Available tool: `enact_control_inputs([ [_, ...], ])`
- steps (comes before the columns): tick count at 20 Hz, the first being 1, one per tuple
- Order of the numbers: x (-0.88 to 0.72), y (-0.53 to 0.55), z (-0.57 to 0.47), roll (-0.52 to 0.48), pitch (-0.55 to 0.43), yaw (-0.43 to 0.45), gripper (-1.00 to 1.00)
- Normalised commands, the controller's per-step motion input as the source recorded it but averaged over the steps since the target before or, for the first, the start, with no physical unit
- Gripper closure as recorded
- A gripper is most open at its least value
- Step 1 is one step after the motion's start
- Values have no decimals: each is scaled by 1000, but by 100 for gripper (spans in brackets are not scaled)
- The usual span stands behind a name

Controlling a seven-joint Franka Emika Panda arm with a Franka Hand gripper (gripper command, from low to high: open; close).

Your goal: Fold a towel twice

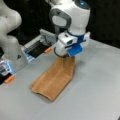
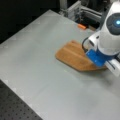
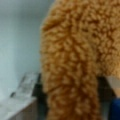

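The grey table is lying beneath the gripper in both front views, spreading out on all sides of it. The white arm is reaching down over the table, its blue-trimmed wrist sitting directly above the gripper. The towel, orange-brown and thick, is lying folded over on the table; in a front view it is stretching away from the gripper toward the bottom left, its far end resting flat and rounded at the fold. In a front view the towel is extending from under the wrist toward the left, with faint woven bands running along it. The gripper is sitting at the towel's raised end, hidden in both front views behind the wrist housing. In the wrist view the gripper is closed on a thick bunch of the towel, the terry pile filling the space between the two fingers. Small orange pieces are lying near the metal frame beyond the gripper, well apart from the towel.
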Motion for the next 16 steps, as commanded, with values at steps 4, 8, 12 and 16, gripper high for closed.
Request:
enact_control_inputs([
  [4,53,-487,265,-75,221,185,100],
  [8,120,-564,216,-118,148,292,100],
  [12,154,-400,121,-101,114,265,100],
  [16,174,-205,91,-102,84,258,100],
])
